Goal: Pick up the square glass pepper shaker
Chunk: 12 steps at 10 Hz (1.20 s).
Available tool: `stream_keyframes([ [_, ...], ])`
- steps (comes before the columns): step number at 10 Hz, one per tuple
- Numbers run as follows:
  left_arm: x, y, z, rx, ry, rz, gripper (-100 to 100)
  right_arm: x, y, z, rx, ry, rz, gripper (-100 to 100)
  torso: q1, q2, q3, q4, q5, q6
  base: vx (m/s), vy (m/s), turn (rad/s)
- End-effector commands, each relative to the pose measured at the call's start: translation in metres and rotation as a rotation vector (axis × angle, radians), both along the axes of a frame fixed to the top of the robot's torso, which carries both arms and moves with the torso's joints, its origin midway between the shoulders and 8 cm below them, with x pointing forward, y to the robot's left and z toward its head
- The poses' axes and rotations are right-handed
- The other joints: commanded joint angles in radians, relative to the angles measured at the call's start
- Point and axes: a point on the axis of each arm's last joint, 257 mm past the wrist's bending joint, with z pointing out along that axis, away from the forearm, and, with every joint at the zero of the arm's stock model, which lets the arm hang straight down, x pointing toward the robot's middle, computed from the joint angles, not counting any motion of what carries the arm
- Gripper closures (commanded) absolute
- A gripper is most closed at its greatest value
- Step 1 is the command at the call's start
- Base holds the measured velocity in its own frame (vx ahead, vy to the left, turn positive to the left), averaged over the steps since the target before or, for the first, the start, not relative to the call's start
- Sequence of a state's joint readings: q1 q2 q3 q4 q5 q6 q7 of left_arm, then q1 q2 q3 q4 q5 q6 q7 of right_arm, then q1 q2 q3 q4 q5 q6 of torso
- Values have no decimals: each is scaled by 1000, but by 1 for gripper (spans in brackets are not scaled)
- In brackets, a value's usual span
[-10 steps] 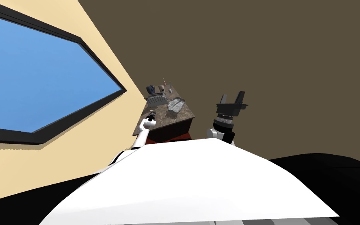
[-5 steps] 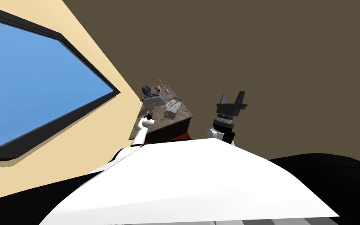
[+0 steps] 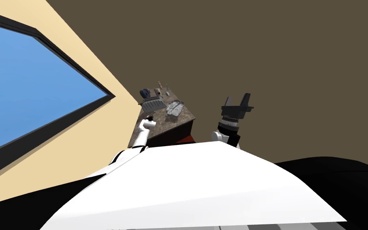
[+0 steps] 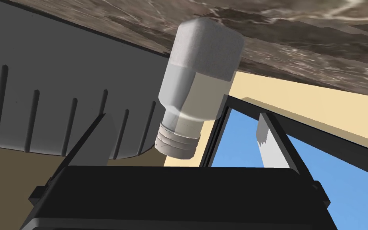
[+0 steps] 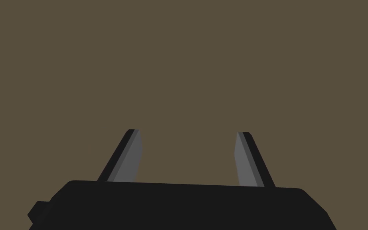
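Note:
The pepper shaker (image 4: 197, 86) is a clear square bottle with a frosted grey cap and a ribbed neck. It stands on the brown marbled tabletop (image 4: 299, 52). My left gripper (image 4: 181, 115) is open, with the shaker's neck between its fingers (image 4: 269, 143) and a gap on each side. In the head view the left gripper (image 3: 150, 118) is over the table's (image 3: 185, 116) near left part. My right gripper (image 3: 237, 100) is open, raised to the right of the table and holding nothing.
A grey ribbed rack (image 3: 153, 104) stands just beyond the shaker, close beside my left hand (image 4: 39, 100). A crumpled silvery thing (image 3: 174, 108), a dark blue object (image 3: 144, 93) and small bottles (image 3: 161, 84) lie farther along the table. A cream wall with a window (image 3: 27, 92) runs at the left.
My head view has turned, so the window and the table have slid to the left. The left hand keeps its place over the table; the right arm has not moved.

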State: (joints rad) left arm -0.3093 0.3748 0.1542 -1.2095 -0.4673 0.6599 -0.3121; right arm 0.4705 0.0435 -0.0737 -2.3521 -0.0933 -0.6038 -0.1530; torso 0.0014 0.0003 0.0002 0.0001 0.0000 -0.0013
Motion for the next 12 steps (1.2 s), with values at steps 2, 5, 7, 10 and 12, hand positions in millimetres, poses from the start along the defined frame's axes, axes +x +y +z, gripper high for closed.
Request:
stream_keyframes([
  [2, 0, 1, 0, 1, 2, 2, 0, 0, 0, 0, 0, 0, 0, 0, 0, 0, 0, 0, 0, 0, 2, 3, -7],
  [5, -22, 62, -6, 17, 12, 88, -100, 0, 2, 1, -1, -2, 5, 0, -6, 6, 3, 1, -3, 5, -66, -9, -298],
  [7, -30, 90, -1, 26, 0, 125, -100, 0, 2, 1, -1, -2, 6, 0, -11, 8, 5, 2, -4, 5, -55, -13, -183],
  [10, -47, 119, -7, 27, 13, 171, -100, 1, 3, 1, -1, -3, 9, 0, -17, 7, 4, 2, -6, 8, -36, -11, -142],
  [12, -58, 145, -2, 32, 3, 208, -100, 1, 3, 1, -1, -3, 9, 0, -20, 7, 4, 2, -7, 7, -25, -15, -124],
])
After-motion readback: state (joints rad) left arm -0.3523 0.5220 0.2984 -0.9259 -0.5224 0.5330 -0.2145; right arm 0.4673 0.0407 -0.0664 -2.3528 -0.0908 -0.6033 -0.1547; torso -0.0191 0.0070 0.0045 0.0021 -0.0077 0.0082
